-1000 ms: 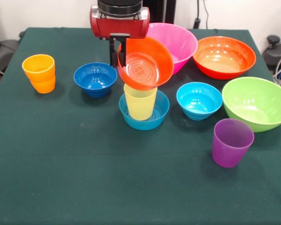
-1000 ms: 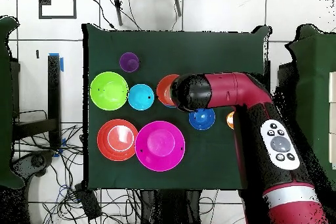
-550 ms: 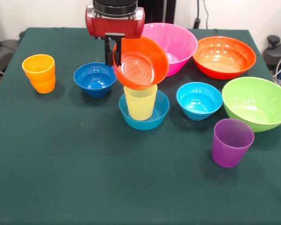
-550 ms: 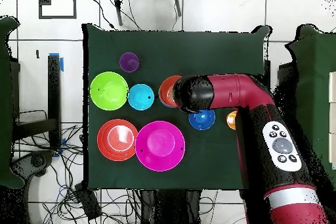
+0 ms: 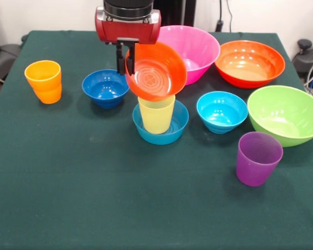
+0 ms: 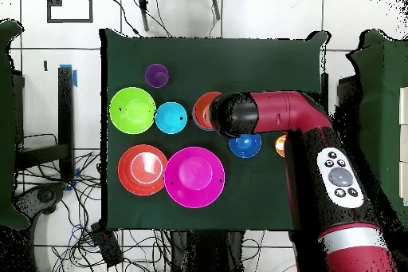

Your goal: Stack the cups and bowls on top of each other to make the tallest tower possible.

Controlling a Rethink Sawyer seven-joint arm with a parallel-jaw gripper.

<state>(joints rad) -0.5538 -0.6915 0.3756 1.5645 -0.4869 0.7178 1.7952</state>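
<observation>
One small orange-red bowl (image 5: 155, 71) hangs pinched by its rim in the jaws (image 5: 124, 57) in the front view, tilted steeply so its open face turns toward the camera. Its lower edge sits just above the yellow cup (image 5: 156, 113), which stands upright in the mid-blue bowl (image 5: 161, 124) on the worktop (image 5: 120, 198). The cup lies directly below and slightly right of the jaws, so the bowl likely needs levelling before release.

From overhead, the arm (image 6: 287, 113) covers the tower; only a sliver of the orange-red bowl (image 6: 203, 110) shows, beside the cyan bowl (image 6: 171, 117).
</observation>
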